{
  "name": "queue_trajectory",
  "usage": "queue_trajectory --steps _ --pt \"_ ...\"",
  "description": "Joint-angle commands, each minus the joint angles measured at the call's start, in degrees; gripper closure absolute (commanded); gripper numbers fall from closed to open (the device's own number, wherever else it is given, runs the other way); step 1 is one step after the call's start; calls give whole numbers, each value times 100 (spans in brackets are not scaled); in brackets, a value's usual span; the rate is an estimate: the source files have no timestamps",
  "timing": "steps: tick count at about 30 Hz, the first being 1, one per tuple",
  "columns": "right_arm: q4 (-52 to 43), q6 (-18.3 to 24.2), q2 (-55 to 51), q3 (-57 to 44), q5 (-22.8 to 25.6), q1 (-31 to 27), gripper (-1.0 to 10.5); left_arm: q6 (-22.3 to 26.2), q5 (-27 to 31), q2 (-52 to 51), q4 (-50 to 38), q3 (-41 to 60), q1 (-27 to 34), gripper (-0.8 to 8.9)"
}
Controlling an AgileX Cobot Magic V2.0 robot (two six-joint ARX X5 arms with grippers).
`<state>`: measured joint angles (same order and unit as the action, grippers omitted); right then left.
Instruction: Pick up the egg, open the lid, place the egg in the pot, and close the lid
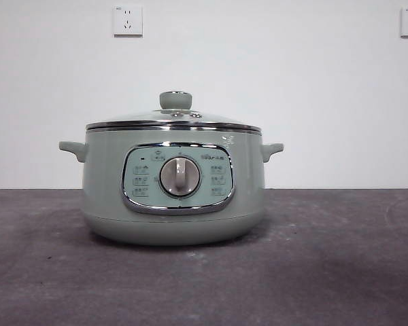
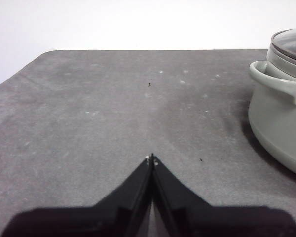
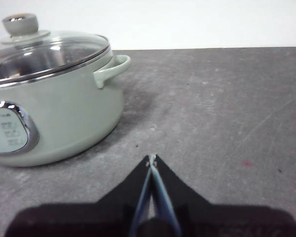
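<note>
The pale sage-green pot stands in the middle of the dark grey table with its dial facing the front camera. The glass lid with the pale-green knob rests on it, closed. The pot also shows in the left wrist view and in the right wrist view, with the lid on top. My left gripper is shut and empty, apart from the pot on one side. My right gripper is shut and empty, apart from the pot on the other side. The egg is out of view.
The grey table top runs wide around the pot. A white wall with two sockets stands behind. The table's rounded far corner shows in the left wrist view.
</note>
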<state>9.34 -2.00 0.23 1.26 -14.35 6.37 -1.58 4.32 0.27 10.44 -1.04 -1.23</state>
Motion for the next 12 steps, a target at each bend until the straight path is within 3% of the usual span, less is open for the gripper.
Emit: queue_trajectory --steps 1,3,12 --pt "13 -282 -17 -94 85 2 946 -50 0 -15 -26 85 17 816" --pt "0 -603 -17 -94 90 2 946 -50 2 -15 -26 83 17 816" --pt "2 -608 -15 -92 105 2 946 -50 -2 -15 -26 83 20 816"
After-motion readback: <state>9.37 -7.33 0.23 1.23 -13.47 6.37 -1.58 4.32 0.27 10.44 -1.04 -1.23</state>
